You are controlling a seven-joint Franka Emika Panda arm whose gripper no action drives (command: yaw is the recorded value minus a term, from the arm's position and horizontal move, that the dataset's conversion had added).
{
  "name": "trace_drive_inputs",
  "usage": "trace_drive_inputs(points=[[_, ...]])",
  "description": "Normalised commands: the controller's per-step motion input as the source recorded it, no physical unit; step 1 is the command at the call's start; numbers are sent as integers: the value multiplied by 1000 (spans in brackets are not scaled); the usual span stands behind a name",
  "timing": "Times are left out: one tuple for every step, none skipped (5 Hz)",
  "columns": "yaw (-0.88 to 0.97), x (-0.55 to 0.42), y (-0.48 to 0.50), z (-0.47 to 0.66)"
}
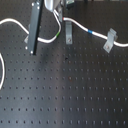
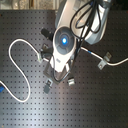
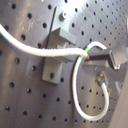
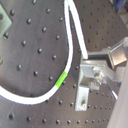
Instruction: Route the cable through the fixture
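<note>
The white cable [image 1: 50, 36] runs from the first exterior view's left, rises to a grey fixture [image 1: 67, 33], then carries a blue band [image 1: 90, 31] toward a second fixture [image 1: 110, 40]. In the first wrist view the cable [image 3: 40, 49] lies across a grey fixture block [image 3: 56, 52], and its red band [image 3: 86, 51] meets my gripper [image 3: 94, 56], which looks shut on it. A slack loop hangs below. In the second wrist view the green band [image 4: 61, 80] lies beside a metal fixture [image 4: 92, 75]. The arm [image 2: 64, 42] hides the fingers in the second exterior view.
The black perforated board [image 1: 70, 90] carries everything. A dark upright post [image 1: 34, 27] stands at the first exterior view's left of the fixture. The second exterior view shows a wide cable loop [image 2: 17, 60], two small fixtures [image 2: 48, 86] [image 2: 71, 80] and another fixture [image 2: 103, 62].
</note>
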Motion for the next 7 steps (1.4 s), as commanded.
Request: trace_drive_inputs(points=[[526,68,-36,239],[517,185,-127,414],[408,236,-202,365],[277,-80,-71,181],[274,-106,-21,67],[391,-251,183,4],[371,-208,266,1]])
